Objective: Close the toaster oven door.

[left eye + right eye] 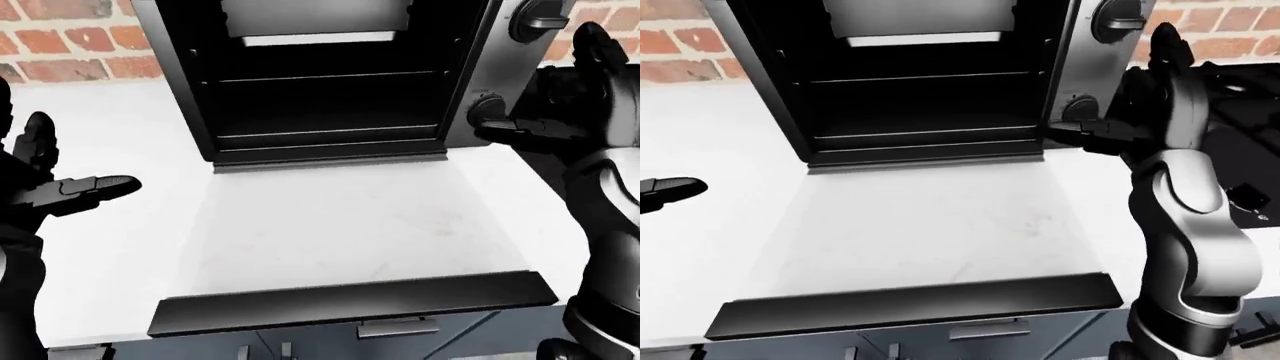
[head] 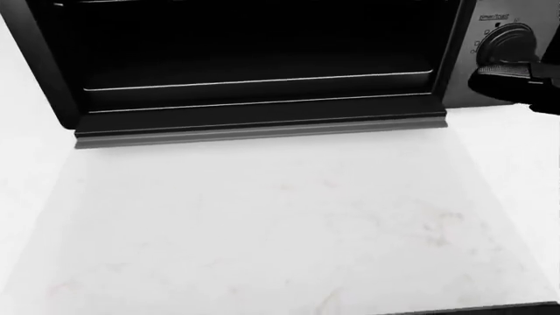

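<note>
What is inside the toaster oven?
Inside the toaster oven, only wire racks show, with no food visible. The upper part is cut off by the view, and the dark corners hide detail.

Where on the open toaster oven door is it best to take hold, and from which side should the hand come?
Probably the dark handle bar along the door's free edge, at the bottom of the eye views. The door lies flat, hinged at the oven, so a hand should come from below that edge and lift toward the oven. Both hands are open: left hand, right hand.
</note>
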`<state>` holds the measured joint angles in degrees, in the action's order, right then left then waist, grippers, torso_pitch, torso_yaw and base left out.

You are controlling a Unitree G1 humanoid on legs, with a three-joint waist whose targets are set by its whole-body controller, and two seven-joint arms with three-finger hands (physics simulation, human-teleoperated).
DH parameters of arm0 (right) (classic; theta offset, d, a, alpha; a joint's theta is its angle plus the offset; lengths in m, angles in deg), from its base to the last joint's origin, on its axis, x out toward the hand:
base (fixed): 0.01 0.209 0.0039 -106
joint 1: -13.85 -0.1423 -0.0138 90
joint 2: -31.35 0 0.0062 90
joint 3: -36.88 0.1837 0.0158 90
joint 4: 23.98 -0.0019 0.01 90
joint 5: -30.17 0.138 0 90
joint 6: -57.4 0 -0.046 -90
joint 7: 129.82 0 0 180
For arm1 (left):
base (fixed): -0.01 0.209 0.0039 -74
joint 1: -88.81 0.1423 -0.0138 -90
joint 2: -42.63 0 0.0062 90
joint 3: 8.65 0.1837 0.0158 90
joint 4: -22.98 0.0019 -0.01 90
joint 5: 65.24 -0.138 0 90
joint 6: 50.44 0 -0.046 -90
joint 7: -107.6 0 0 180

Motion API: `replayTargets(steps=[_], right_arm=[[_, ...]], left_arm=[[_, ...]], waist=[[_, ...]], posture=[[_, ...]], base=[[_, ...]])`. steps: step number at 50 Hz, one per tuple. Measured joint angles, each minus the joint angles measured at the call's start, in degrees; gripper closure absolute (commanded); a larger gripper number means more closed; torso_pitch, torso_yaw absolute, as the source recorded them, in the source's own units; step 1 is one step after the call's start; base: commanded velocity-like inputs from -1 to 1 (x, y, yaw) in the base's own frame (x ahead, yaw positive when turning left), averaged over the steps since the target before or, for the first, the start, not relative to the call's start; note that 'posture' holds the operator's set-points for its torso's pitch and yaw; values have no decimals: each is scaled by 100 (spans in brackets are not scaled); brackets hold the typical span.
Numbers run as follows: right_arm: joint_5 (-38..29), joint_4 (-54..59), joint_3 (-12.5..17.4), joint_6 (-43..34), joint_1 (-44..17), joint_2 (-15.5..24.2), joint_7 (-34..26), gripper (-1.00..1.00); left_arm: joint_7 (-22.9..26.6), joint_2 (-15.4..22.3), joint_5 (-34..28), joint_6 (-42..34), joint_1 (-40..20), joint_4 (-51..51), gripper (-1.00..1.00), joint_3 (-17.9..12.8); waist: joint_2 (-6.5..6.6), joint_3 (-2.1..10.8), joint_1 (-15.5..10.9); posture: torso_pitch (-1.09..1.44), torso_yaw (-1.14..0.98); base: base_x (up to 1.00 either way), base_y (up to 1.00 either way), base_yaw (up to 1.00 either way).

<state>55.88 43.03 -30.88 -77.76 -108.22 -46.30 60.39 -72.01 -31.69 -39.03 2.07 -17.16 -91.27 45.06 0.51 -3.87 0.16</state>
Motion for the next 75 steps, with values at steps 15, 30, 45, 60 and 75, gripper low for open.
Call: replayTargets(steps=[15,30,45,60,75], right_arm=[[-44,238,332,179,72,752,-806,-100],[-618,465,613,728,340,995,-1530,-100],[-810,334,855,752,679,1007,-2018,-100],[-1423,563,893,1335,1051,923,-2781,-100],[-1807,793,1147,1876,1205,992,-3269,-100]], left_arm=[[-46,183,55,27,-5,164,-100,-207],[46,93,-111,174,93,239,-100,-209],[83,45,-137,211,190,200,-100,-262],[118,141,-146,260,145,364,-100,-320],[86,165,-104,199,147,274,-100,-346]], waist=[[-43,51,-25],[-71,72,-36],[-60,84,-30],[-48,76,-14],[-51,77,0]], posture=[[0,0],[0,0],[0,0],[0,0],[0,0]], base=[[0,0,0],[0,0,0],[0,0,0],[0,0,0],[0,0,0]])
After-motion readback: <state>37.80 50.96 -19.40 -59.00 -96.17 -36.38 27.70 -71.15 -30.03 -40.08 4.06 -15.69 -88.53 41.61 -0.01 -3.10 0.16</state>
